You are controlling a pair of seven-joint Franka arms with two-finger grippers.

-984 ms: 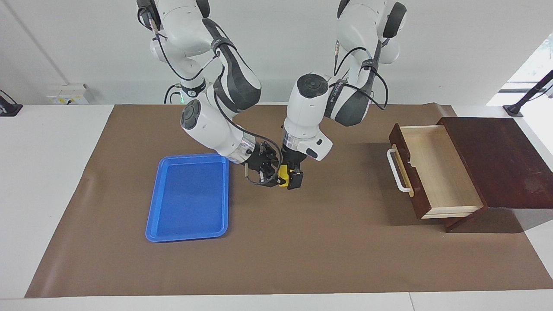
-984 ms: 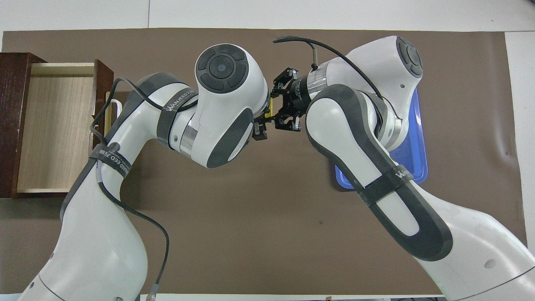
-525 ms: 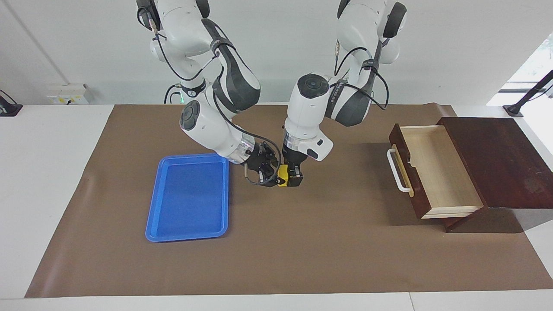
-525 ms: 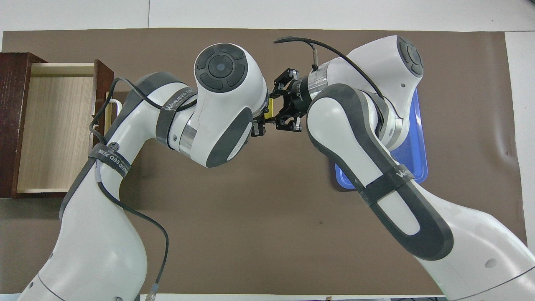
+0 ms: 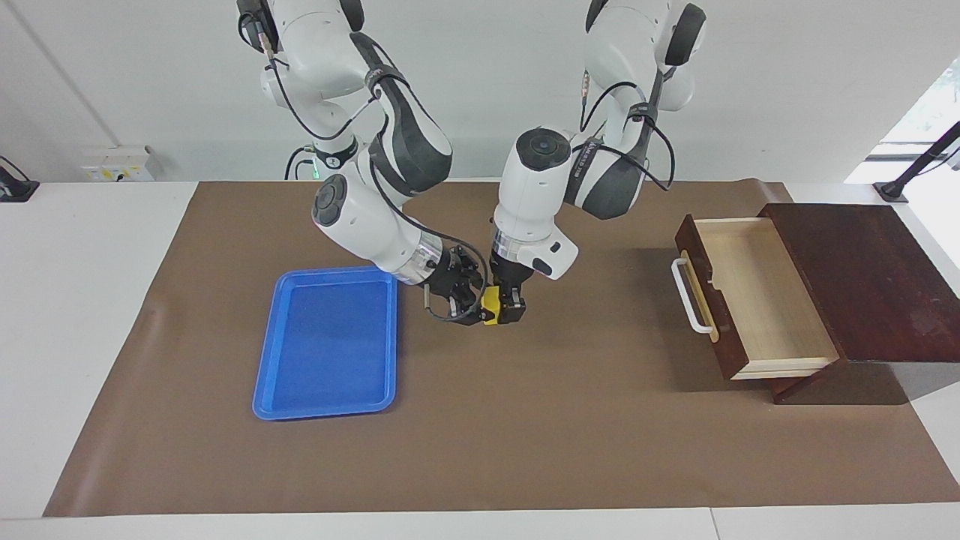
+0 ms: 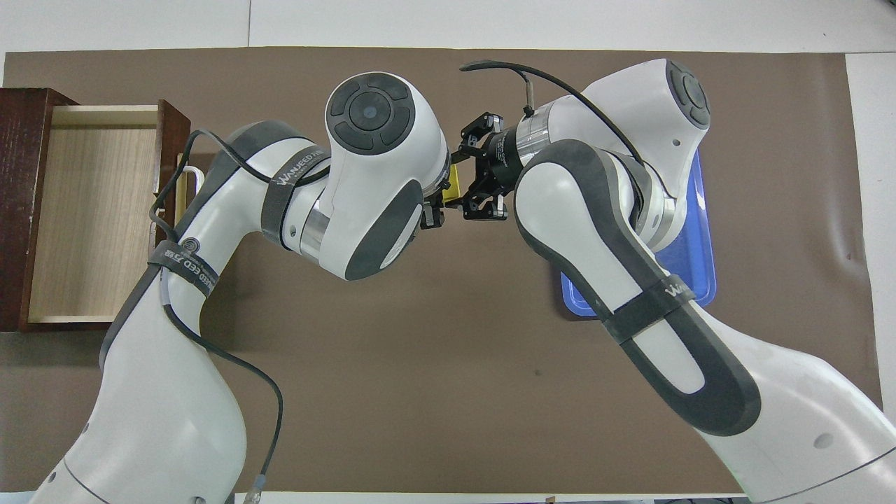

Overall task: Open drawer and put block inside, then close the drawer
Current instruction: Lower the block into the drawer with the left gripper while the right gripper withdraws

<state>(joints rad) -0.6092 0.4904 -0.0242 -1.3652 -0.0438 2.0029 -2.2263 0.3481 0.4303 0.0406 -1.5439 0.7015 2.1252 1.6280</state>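
Note:
The small yellow block (image 5: 490, 303) hangs well above the brown mat mid-table, between both grippers. My right gripper (image 5: 480, 306) reaches in slanting down from the blue tray's side and is letting go of the block. My left gripper (image 5: 508, 307) points straight down, with its fingers closed in on the same block. In the overhead view a sliver of the block (image 6: 453, 183) shows between the right gripper (image 6: 467, 183) and the left arm's wrist, which hides most of the left gripper (image 6: 439, 204). The drawer (image 5: 757, 292) stands pulled open and empty at the left arm's end, also seen overhead (image 6: 91, 210).
The blue tray (image 5: 330, 341) lies empty on the mat toward the right arm's end; in the overhead view the right arm covers part of the tray (image 6: 702, 238). The drawer's dark wooden box (image 5: 862, 277) sits at the mat's edge. The white handle (image 5: 686, 296) faces mid-table.
My left gripper's fingers have drawn in around the block, which the right gripper is now letting go. Both hands and the block shifted only slightly.

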